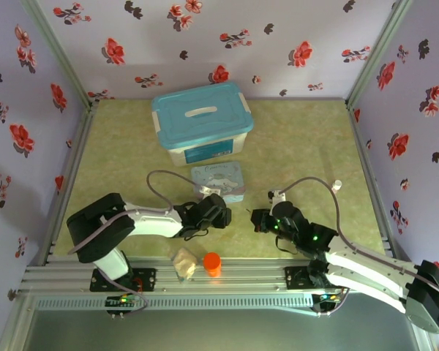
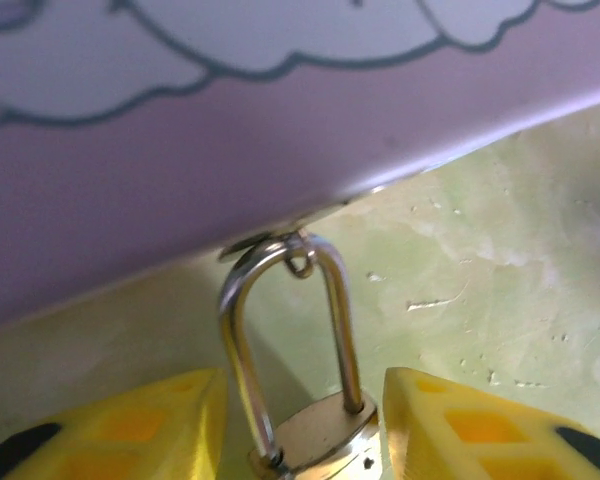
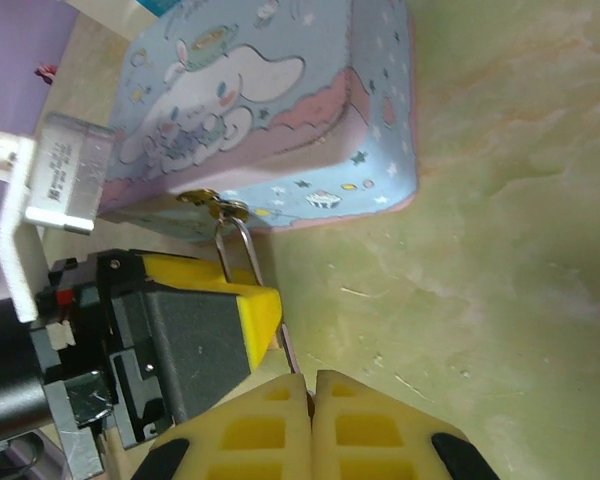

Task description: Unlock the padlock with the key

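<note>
The padlock (image 2: 325,440) is a small brass block whose silvery shackle (image 2: 238,330) hooks through the latch ring of the pale-blue cartoon tin (image 2: 180,150). My left gripper (image 2: 305,378) straddles the brass body. Its right finger (image 2: 480,430) touches the body, while a thin gap shows beside the left finger (image 2: 130,430). In the right wrist view the shackle (image 3: 242,250) hangs from the tin (image 3: 280,110) behind the left finger (image 3: 255,312). My right gripper (image 3: 312,378) is shut on the key (image 3: 291,346), a thin metal strip poking out toward the padlock.
A lidded blue storage box (image 1: 201,121) stands behind the tin (image 1: 223,179). An orange cylinder (image 1: 212,263) and a beige lump (image 1: 183,262) lie near the front edge. A small white tube (image 1: 337,185) rests at the right. Both grippers (image 1: 218,212) (image 1: 257,219) face each other.
</note>
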Controlling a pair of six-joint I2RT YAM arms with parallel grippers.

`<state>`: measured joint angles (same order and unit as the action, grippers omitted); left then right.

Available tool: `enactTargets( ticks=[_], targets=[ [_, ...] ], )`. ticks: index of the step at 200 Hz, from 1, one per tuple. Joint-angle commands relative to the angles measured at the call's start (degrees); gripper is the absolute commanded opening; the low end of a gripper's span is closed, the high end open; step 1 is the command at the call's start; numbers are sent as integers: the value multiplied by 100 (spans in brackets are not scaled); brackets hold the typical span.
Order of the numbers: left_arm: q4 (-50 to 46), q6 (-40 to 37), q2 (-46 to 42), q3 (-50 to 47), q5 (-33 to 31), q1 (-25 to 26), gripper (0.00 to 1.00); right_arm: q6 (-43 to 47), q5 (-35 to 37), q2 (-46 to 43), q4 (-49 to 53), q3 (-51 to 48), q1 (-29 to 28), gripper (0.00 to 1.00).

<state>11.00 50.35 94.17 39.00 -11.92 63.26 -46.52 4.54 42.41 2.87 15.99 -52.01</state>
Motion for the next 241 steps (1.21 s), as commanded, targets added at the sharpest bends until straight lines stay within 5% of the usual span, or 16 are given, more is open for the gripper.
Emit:
enactTargets(
  ticks=[1, 37, 82, 121, 241],
  targets=[
    [306, 69, 270, -13, 8, 146, 39, -46, 75, 24, -165, -113, 14, 0],
    [824, 343, 305, -288, 1, 163, 26, -270, 15, 233, -711, -326, -15, 0],
    [413, 399, 199, -93, -89, 169, 21, -432, -193, 873, -1349, -335, -137, 0],
    [839, 828, -72, -163, -86, 164, 13, -1663, -305, 1303, -2808, -845, -172, 0],
    [3337, 2693, -352, -1032, -490, 90, 0, -3001, -319, 1881, -4275, -1096, -275, 0]
  ],
)
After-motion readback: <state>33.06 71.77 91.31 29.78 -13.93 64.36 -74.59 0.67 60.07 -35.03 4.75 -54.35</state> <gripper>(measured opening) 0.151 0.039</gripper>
